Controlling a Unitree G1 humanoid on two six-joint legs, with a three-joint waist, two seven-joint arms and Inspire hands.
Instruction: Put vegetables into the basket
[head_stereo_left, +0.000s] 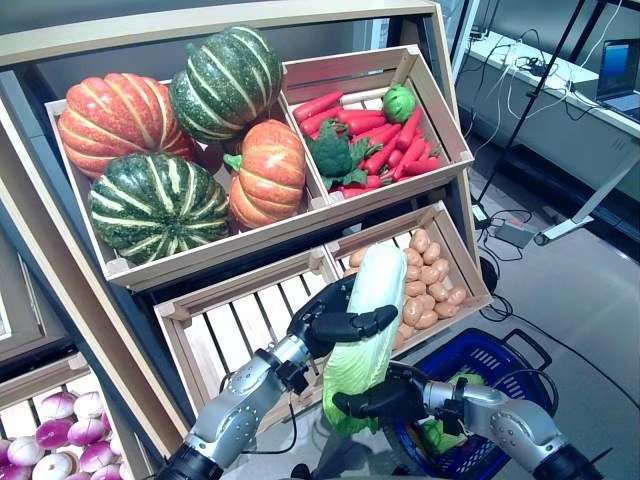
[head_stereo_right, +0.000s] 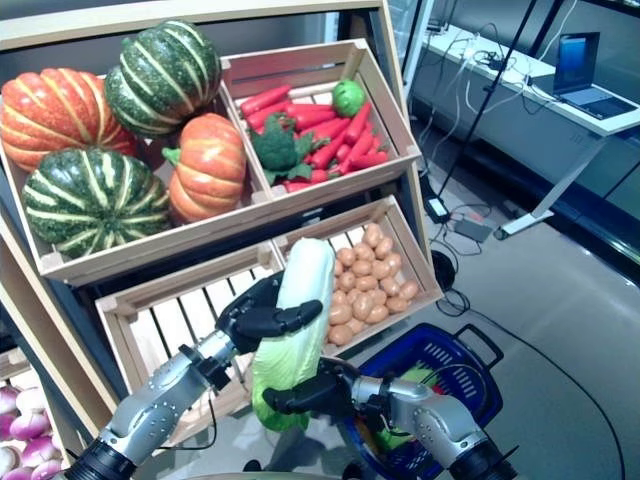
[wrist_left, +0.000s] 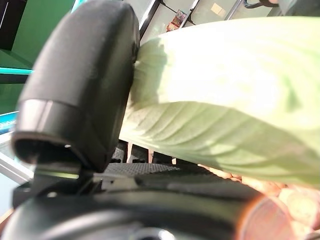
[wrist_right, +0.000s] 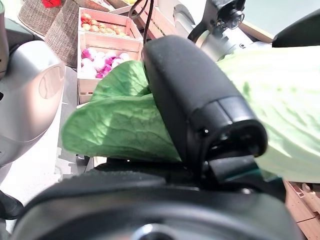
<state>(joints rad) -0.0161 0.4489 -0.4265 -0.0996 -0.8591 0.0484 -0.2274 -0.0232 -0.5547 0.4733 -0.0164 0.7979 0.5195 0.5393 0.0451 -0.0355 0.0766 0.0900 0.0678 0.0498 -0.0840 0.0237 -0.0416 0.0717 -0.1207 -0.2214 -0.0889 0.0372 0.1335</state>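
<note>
A long pale-green napa cabbage (head_stereo_left: 365, 330) stands almost upright in the air in front of the lower shelf crates. My left hand (head_stereo_left: 340, 325) is curled round its middle, thumb across the front. My right hand (head_stereo_left: 375, 402) grips its leafy lower end (wrist_right: 120, 125). In the left wrist view the cabbage (wrist_left: 225, 100) presses against my thumb (wrist_left: 85, 85). The blue basket (head_stereo_left: 500, 365) sits on the floor at the lower right, below and right of the cabbage, with some green vegetable (head_stereo_left: 435, 435) inside.
The upper shelf holds pumpkins (head_stereo_left: 160, 130) and a crate of red carrots with broccoli (head_stereo_left: 370, 130). On the lower shelf stand an empty slatted crate (head_stereo_left: 240, 320) and a crate of potatoes (head_stereo_left: 430, 280). Purple onions (head_stereo_left: 60, 435) lie in a crate at lower left.
</note>
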